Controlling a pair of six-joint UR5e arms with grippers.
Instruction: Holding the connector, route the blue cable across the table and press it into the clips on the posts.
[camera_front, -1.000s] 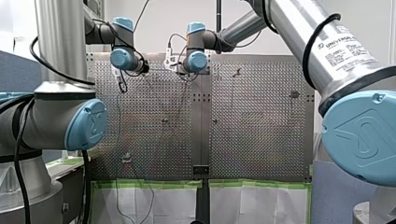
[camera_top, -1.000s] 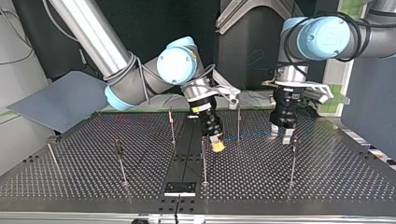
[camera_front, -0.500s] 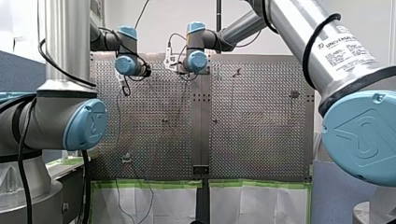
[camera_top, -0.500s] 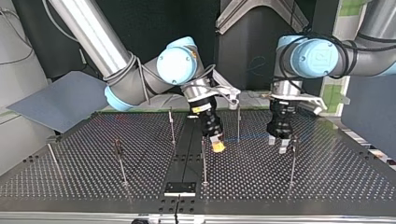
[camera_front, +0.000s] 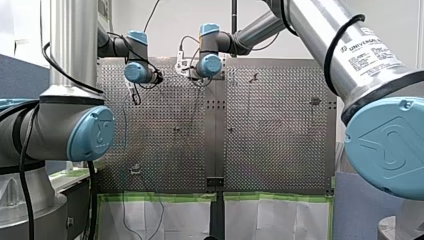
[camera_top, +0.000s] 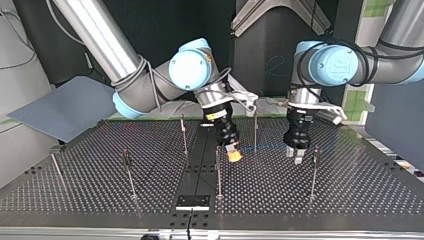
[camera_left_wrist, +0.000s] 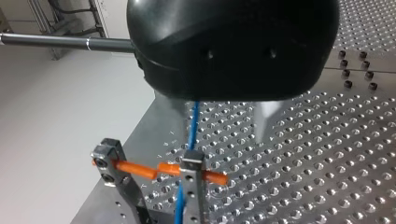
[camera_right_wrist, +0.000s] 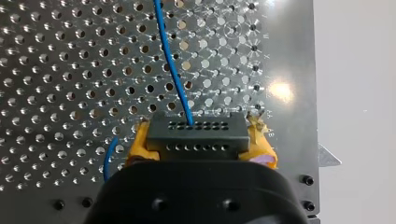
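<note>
My left gripper (camera_top: 294, 154) has shifted toward the top view's left over the last second and now stands nearer my right gripper (camera_top: 232, 154), which has held its place. My right gripper is clamped on the connector (camera_right_wrist: 196, 130) between yellow pads, over the table (camera_top: 350, 190). The cable (camera_left_wrist: 192, 126) runs from under my left gripper to a clip (camera_left_wrist: 192, 163) just ahead. Whether my left gripper is closed cannot be told. Judgement: the cable is being lined up on this clip, and seating is unconfirmed.

posts (camera_top: 218, 172): 6 | arms (camera_top: 142, 87): 2 | claws (camera_top: 233, 155): 2 | blue cable (camera_right_wrist: 169, 70): 1 | connector (camera_right_wrist: 196, 134): 1
</note>
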